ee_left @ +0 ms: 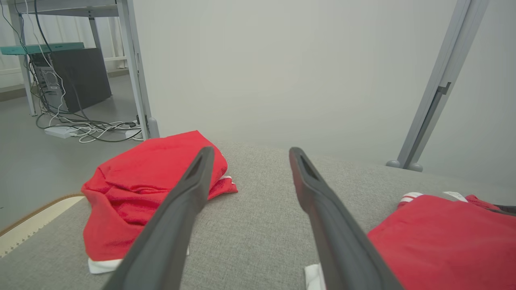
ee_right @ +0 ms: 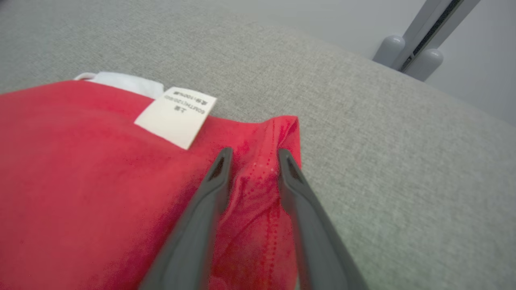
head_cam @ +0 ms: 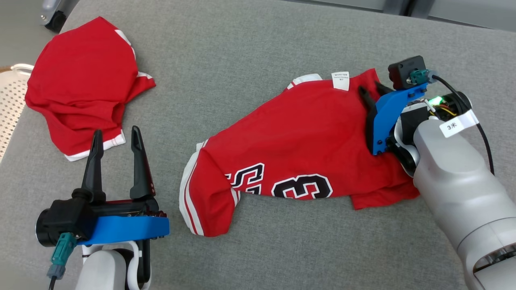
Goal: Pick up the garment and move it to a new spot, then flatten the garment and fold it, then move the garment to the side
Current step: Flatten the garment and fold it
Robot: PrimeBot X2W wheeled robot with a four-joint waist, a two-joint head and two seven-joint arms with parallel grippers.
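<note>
The garment (head_cam: 306, 141) is a red jersey with white trim and black-and-white numbers. It lies spread out and rumpled at the middle right of the grey padded surface (head_cam: 242, 60). My right gripper (head_cam: 371, 89) sits at its far right corner, beside the white label (head_cam: 340, 79). In the right wrist view, the right gripper (ee_right: 254, 155) has narrowed jaws closing around a raised fold of the garment (ee_right: 100, 181). My left gripper (head_cam: 116, 132) stands open and holds nothing, left of the jersey. The left wrist view has the left gripper (ee_left: 250, 151) above bare fabric with the garment (ee_left: 443, 237) at its right.
A second red garment (head_cam: 84, 88) lies crumpled at the far left, also visible as the red heap (ee_left: 149, 181). A white perforated basket (head_cam: 10, 96) stands past the left edge. Beyond the surface are a metal post (ee_left: 435, 88) and a computer tower (ee_left: 76, 76) with floor cables.
</note>
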